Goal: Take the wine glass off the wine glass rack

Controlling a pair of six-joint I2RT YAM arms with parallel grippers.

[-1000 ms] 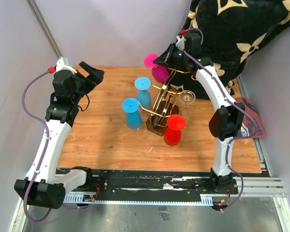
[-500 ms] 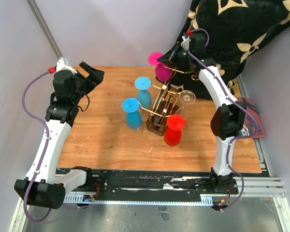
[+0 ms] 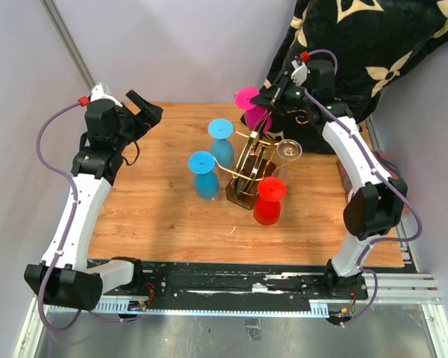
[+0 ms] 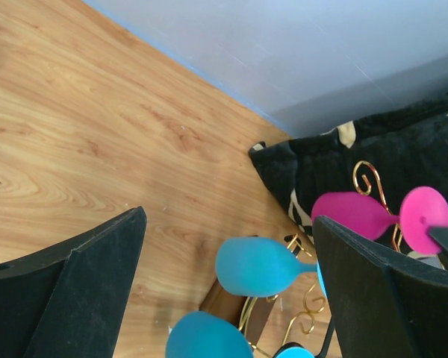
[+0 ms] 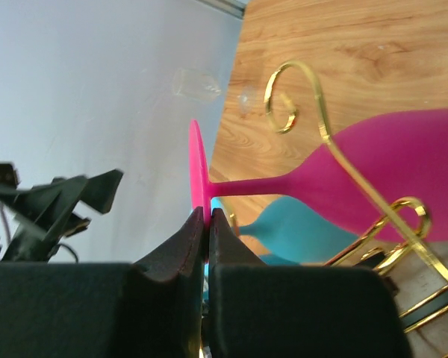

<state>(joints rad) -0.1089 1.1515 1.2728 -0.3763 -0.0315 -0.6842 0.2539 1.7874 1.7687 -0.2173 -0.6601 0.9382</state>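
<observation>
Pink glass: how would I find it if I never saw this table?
Find the wooden table, then the gold wire rack near its middle. At the rack's far end, by the black patterned blanket, is the pink glass. It is the only pink one, and the right hand pinches its foot.

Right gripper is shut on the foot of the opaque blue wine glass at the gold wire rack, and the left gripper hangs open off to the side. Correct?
Not quite: the glass is the opaque magenta wine glass, not a blue one. The right wrist view shows the right gripper shut on its foot; the rest stands.
</observation>
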